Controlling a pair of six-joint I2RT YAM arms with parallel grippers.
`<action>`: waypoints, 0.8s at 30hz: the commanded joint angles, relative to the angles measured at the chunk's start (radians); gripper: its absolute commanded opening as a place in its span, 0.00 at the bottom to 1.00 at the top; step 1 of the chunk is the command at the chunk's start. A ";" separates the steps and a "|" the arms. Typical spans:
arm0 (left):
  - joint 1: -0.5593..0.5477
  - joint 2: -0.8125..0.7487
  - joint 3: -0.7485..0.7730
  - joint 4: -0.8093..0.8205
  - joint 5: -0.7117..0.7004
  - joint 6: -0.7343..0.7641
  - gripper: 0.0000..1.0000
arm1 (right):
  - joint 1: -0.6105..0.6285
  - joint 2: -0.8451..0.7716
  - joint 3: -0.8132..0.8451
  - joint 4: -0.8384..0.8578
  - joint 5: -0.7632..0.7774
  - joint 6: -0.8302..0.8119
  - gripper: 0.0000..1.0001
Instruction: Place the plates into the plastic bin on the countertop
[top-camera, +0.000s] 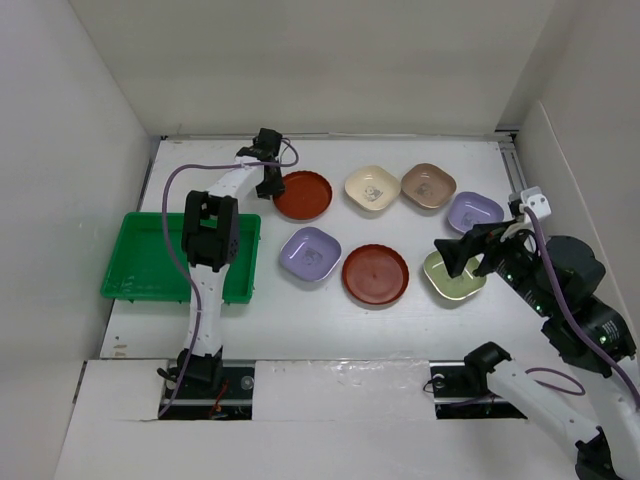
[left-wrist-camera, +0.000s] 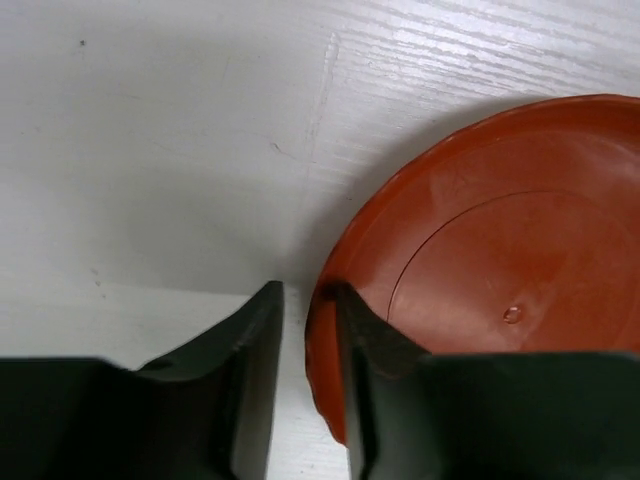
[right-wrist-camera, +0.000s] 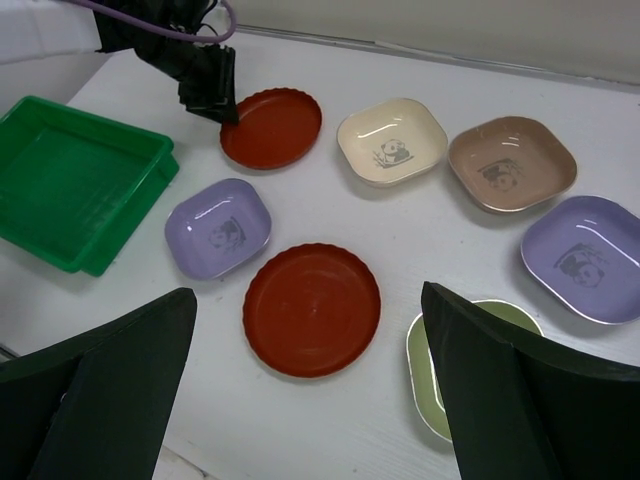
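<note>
Left pincer (left-wrist-camera: 306, 290), slightly apart, straddles the rim of a round red-brown plate (left-wrist-camera: 500, 250); right pincer (right-wrist-camera: 308, 295) is wide apart above the olive green plate (top-camera: 455, 285); cream plate (right-wrist-camera: 392, 142) bears a panda.

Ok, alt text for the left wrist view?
Left gripper straddles the rim of a round red plate on the white countertop, one finger inside and one outside, jaws slightly apart and not yet clamped. Nothing else shows.
</note>
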 joint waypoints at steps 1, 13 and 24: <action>-0.001 0.019 0.026 -0.028 -0.014 -0.012 0.21 | 0.011 -0.008 0.001 0.050 0.001 -0.011 1.00; 0.039 -0.175 0.143 -0.077 -0.096 -0.142 0.00 | 0.020 -0.008 0.019 0.032 0.010 -0.011 1.00; 0.086 -0.620 -0.260 -0.151 -0.328 -0.478 0.00 | 0.020 -0.028 0.001 0.041 -0.018 -0.020 1.00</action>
